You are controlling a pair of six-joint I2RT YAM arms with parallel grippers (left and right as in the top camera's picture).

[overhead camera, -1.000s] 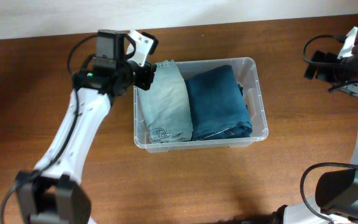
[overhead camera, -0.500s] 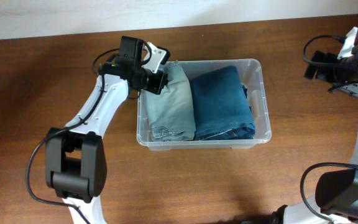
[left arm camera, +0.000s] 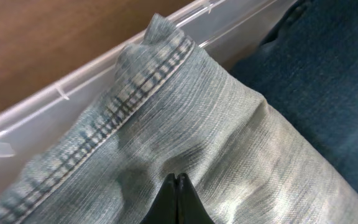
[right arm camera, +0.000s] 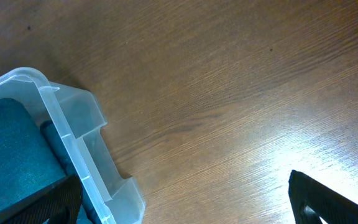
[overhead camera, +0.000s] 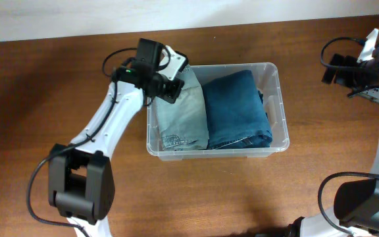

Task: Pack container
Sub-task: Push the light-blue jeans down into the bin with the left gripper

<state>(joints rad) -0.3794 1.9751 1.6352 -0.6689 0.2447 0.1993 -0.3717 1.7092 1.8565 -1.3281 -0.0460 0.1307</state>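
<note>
White arms (overhead camera: 107,118), black joints (overhead camera: 81,187), black cables (overhead camera: 104,64).

No word, number or brand can be read in any view. The pale folded jeans (overhead camera: 183,108) in the container (overhead camera: 283,112) carry a small patch (overhead camera: 170,139) at their near end, and the marks on it are too small to make out.

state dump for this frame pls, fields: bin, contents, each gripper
container: clear plastic bin, on the wooden table, no lid in view
contents: light-wash jeans on the left, dark blue jeans on the right, both folded, side by side
left gripper: shut, tips on the light-wash jeans at the container's far left corner
right gripper: open, holding nothing, over bare table beside the container
</note>
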